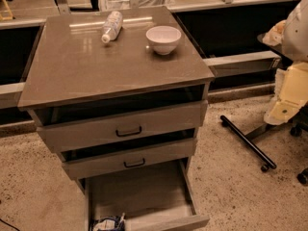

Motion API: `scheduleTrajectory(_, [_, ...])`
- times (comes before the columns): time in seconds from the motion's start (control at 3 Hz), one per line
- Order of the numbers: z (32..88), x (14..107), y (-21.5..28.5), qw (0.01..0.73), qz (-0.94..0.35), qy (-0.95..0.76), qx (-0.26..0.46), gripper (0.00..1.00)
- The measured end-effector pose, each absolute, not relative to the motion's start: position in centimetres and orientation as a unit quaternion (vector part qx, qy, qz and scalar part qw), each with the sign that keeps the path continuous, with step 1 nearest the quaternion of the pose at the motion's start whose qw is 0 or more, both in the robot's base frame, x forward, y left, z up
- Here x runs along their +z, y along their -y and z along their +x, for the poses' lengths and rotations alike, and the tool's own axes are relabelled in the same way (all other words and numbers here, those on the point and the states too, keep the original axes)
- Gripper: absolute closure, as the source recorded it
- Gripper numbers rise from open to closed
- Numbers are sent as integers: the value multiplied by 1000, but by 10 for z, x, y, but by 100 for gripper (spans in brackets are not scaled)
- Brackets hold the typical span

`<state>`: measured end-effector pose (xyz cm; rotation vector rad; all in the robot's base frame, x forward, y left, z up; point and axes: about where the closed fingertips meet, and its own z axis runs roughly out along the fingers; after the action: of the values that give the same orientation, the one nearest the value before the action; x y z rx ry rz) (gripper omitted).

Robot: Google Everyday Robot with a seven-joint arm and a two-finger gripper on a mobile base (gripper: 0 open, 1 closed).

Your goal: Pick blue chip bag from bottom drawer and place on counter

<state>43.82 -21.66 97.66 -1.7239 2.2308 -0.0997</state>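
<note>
- Nearest, at the bottom edge of the view, the small crumpled dark-blue foil chip bag (108,223) lies in the front left corner of the deep grey bottom drawer (144,191). Its lower part is cut off by the frame, so its light printing cannot be read.
- That drawer is pulled far out, with open flat floor stretching behind and to the right of the bag. Its front panel runs out of view at the lower right, and its back is hidden under the drawer above.
- Above it, the grey middle drawer (159,153) and the grey top drawer (163,119), each with a black handle, stand slightly ajar. The dark slits above them show nothing that can be made out.
- A black wheeled bar (248,143) lies on the speckled floor (226,186) just right of the cabinet.
- Over that floor the cream-coloured gripper (284,105) hangs at the right edge of the view, partly cut off — whether it is spread or closed I cannot tell. It sits well apart from the bag, higher and far to its right, with the cabinet's front right corner between them.
- Farther back, the glossy grey-brown square counter (86,71) has its whole front half open.
- Towards its rear a white plastic bottle (111,27) lies on its side, and a round white bowl (163,39) stands upright near it to the right — the two are not touching.
</note>
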Motion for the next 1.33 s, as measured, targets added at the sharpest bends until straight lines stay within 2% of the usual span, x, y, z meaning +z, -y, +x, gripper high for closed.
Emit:
scheduleTrajectory(0.67, [460, 967, 210, 154, -625, -765, -24, 0])
scheduleTrajectory(1.0, [463, 903, 184, 151, -660, -735, 22, 0])
scheduleTrajectory(1.33, [463, 903, 184, 151, -660, -735, 22, 0])
